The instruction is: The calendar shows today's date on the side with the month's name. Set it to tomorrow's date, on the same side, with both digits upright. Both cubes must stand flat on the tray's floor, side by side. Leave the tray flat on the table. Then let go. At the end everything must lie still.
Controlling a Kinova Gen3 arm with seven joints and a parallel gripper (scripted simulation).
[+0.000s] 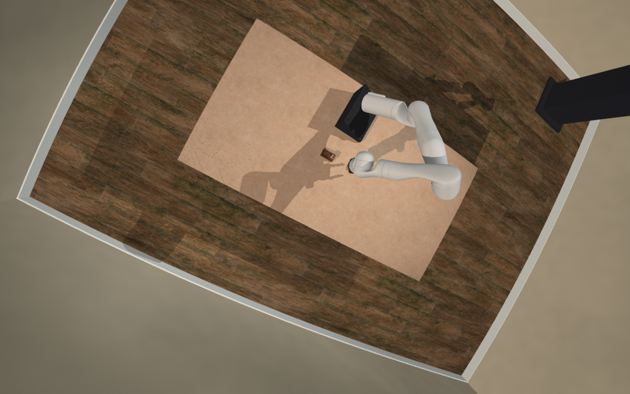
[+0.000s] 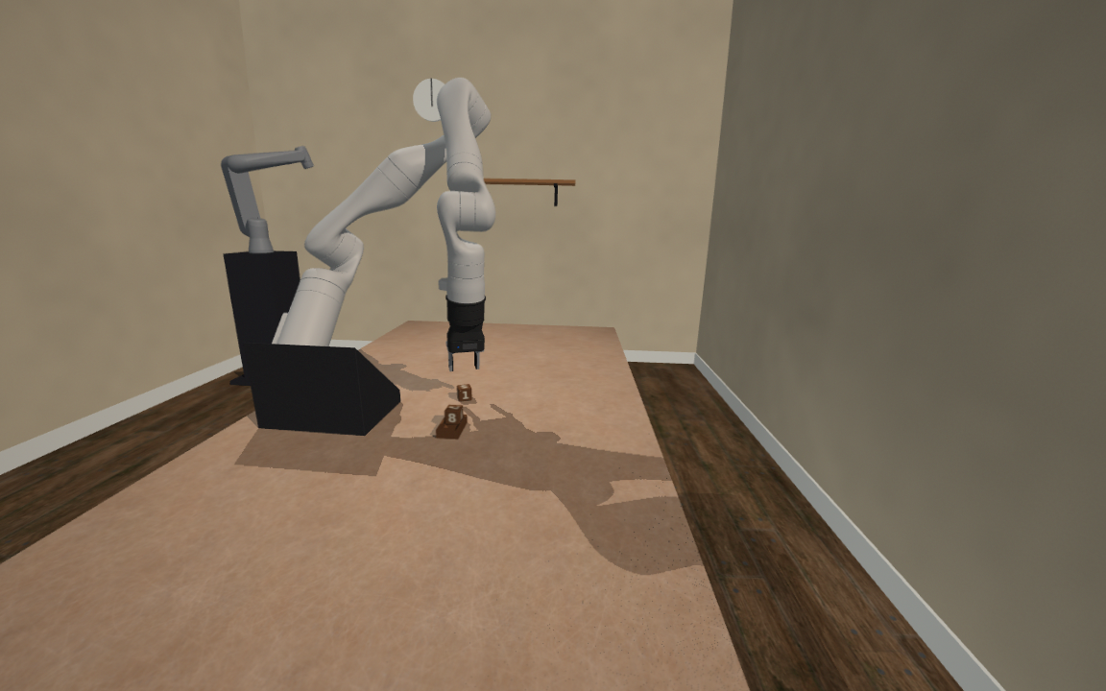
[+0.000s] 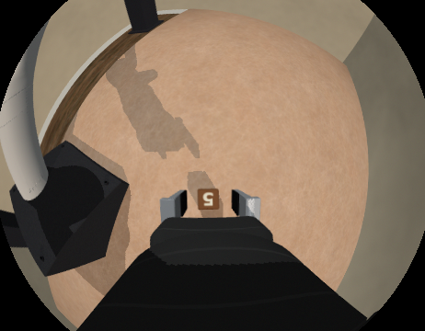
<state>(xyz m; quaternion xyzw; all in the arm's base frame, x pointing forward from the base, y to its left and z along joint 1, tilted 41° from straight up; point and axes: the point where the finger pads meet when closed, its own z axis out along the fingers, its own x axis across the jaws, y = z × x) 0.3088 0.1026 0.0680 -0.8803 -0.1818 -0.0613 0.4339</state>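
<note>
Fingers (image 2: pixel 465 361): wide open, holding nothing, above the loose cube
Loose cube (image 2: pixel 464 393) (image 3: pixel 208 199): on the worktop (image 1: pixel 375 215) (image 2: pixel 299 550) (image 3: pixel 286 115)
Other cube (image 2: pixel 452 416): in the tray (image 1: pixel 324 156) (image 2: pixel 447 433)

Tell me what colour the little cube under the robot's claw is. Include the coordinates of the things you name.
The cube (image 2: pixel 464 393) (image 3: pixel 204 205) is brown with a cream digit, clearest in the wrist view.
</note>
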